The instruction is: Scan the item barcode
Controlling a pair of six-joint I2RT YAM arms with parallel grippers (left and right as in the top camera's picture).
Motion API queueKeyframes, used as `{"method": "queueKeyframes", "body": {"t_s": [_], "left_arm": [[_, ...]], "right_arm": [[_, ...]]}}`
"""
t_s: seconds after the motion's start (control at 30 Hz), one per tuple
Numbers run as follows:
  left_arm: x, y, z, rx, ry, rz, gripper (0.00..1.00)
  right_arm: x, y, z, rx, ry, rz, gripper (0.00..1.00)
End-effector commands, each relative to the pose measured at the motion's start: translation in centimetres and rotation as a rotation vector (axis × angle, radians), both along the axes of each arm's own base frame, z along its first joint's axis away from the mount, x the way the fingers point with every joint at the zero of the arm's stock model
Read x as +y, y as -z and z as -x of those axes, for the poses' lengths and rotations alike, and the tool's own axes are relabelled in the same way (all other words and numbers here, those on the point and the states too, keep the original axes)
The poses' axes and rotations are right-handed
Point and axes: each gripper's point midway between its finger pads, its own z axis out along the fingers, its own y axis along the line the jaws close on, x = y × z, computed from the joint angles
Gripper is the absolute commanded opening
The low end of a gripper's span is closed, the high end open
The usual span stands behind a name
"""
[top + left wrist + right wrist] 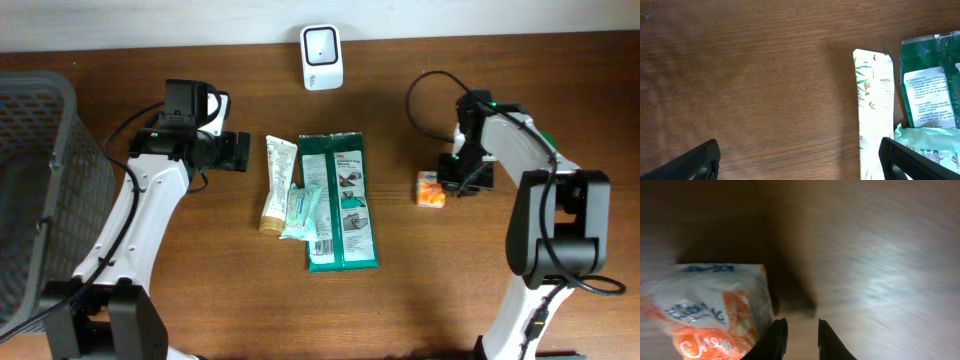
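An orange and white snack packet (430,189) lies flat on the table at the right. My right gripper (462,180) hovers just right of it. In the right wrist view the packet (710,310) sits left of my right gripper (801,325), whose fingers stand a narrow gap apart over bare wood, holding nothing. A white barcode scanner (322,57) stands at the table's back edge. My left gripper (240,152) is wide open and empty, just left of a white tube (277,182). From the left wrist, my left gripper (799,150) spans bare table, with the tube (875,100) by its right finger.
A green pack (340,200) and a small teal packet (302,210) lie beside the tube mid-table; both the green pack (932,80) and the teal packet (925,140) show in the left wrist view. A dark mesh basket (35,180) fills the left edge.
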Motion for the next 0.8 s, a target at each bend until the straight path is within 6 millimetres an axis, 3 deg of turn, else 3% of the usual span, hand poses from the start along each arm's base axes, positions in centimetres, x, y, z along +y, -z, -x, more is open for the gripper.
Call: {"method": "queueKeyframes", "body": {"t_s": [0.0, 0.03, 0.13, 0.23, 0.3, 0.43, 0.53, 0.63, 0.77], "left_arm": [[0.0, -0.6, -0.2, -0.015, 0.01, -0.004, 0.99], [0.0, -0.6, -0.2, -0.015, 0.01, -0.004, 0.99], [0.0, -0.6, -0.2, -0.015, 0.009, -0.004, 0.99], [0.0, -0.6, -0.2, -0.015, 0.009, -0.004, 0.99], [0.0, -0.6, -0.2, -0.015, 0.009, -0.004, 0.99], [0.0, -0.6, -0.2, -0.015, 0.009, -0.004, 0.99], [0.0, -0.6, -0.2, -0.015, 0.01, -0.004, 0.99], [0.0, -0.6, -0.2, -0.015, 0.009, -0.004, 0.99], [0.0, -0.6, -0.2, -0.015, 0.009, -0.004, 0.99]], "right_arm": [[4.4, -0.7, -1.2, -0.073, -0.121, -0.149, 0.2], [5.2, -1.1, -1.9, -0.105, -0.148, -0.19, 0.19], [5.1, -2.8, -3.5, -0.153, -0.139, -0.21, 0.23], [5.5, -5.2, -3.4, -0.124, -0.131, -0.241, 0.29], [5.7, -5.7, -2.4, -0.075, -0.099, -0.247, 0.41], [5.8, -3.9, 0.0, 0.028, 0.001, -0.242, 0.54], [5.9, -2.3, 0.8, 0.047, 0.039, -0.25, 0.51], [6.7, -1.5, 0.7, 0.028, 0.041, -0.295, 0.42], [6.9, -0.9, 0.9, 0.031, 0.066, -0.309, 0.39]]}}
